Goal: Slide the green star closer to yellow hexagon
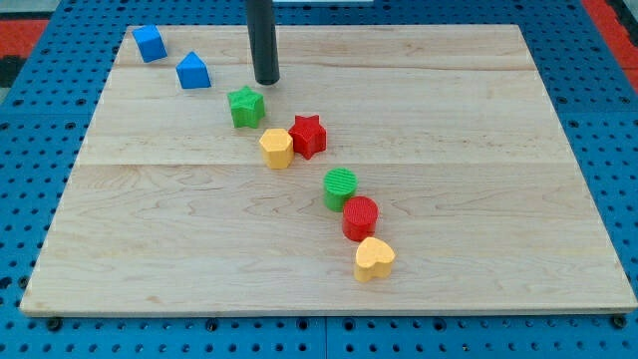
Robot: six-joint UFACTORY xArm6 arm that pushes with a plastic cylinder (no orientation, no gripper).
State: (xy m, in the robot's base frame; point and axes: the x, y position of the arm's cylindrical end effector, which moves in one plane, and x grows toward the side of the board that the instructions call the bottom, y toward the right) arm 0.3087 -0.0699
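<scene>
Rod end, my tip (266,81), is bare, carrying nothing, with the green star (245,106) just below-left of it and the yellow hexagon (276,148) close beyond, red star (308,136) touching its right. Farther down run a green cylinder (340,188), red cylinder (360,217) and yellow heart (374,258); two blue blocks (193,71) (150,43) sit left of the tip.

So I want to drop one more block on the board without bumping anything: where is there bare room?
Free: the whole stretch toward the view's right of the red star and the red cylinder, and the view's bottom-left, below the blue blocks. Crowded: the diagonal from my tip past the green star and the yellow hexagon to the yellow heart.
</scene>
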